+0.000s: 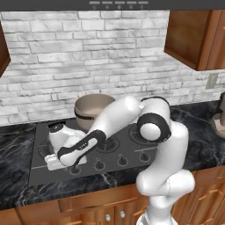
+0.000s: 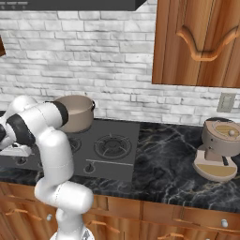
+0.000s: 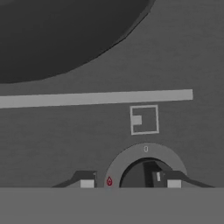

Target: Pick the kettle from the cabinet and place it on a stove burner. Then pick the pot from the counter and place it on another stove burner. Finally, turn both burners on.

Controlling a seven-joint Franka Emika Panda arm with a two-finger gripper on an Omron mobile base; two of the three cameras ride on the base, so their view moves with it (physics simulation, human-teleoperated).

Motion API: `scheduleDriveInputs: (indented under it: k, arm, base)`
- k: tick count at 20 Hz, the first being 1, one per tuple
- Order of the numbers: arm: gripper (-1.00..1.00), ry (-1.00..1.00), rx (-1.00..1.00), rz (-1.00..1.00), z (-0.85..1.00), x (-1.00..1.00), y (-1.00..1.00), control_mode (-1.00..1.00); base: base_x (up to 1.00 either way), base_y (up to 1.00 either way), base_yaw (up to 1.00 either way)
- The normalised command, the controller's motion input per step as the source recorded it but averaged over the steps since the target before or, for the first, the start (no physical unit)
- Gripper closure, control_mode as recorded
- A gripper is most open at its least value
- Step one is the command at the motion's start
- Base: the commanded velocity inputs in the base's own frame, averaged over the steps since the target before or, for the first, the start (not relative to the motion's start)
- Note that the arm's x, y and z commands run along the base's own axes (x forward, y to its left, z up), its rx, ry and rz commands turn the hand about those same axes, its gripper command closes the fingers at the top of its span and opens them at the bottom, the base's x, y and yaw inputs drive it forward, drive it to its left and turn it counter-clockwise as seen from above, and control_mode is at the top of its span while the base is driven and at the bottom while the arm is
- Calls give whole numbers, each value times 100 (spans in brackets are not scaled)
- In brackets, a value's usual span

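The beige pot (image 1: 90, 107) (image 2: 75, 112) stands on the back burner of the dark cooktop (image 1: 41, 176) (image 2: 127, 131). My arm bends down to the cooktop's front left corner, where the gripper (image 1: 53, 163) (image 3: 130, 181) hangs over the knob row. In the hand view its two fingertips (image 3: 86, 183) straddle a round black burner knob (image 3: 140, 174) in a grey dial ring. The right tip is close against the knob and the left one stands a gap away. A dark rounded mass (image 3: 52, 35) fills the top of that view. The kettle is hidden behind my hand.
Three more knobs (image 1: 122, 160) line the front edge to the right, and a bare front right burner (image 2: 112, 145) lies beside them. Black marble counter (image 2: 173, 161) flanks the stove. A beige coffee machine (image 2: 218, 150) sits far right. Wall cabinets (image 1: 193, 35) (image 2: 197, 42) hang above.
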Motion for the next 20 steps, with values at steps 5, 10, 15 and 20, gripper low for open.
scheduleDriveInputs:
  k: [5, 10, 15, 20]
  arm:
    - [100, 0, 3, 0, -20, -33, 0, -100]
    - [100, -7, 7, 0, -28, -54, -10, -100]
    - [100, -8, 9, 0, -32, -61, -20, -100]
    - [100, 0, 3, 0, -7, -2, 0, -100]
  base:
    - [0, 0, 0]
    - [0, 0, 0]
    - [0, 0, 0]
    - [0, 0, 0]
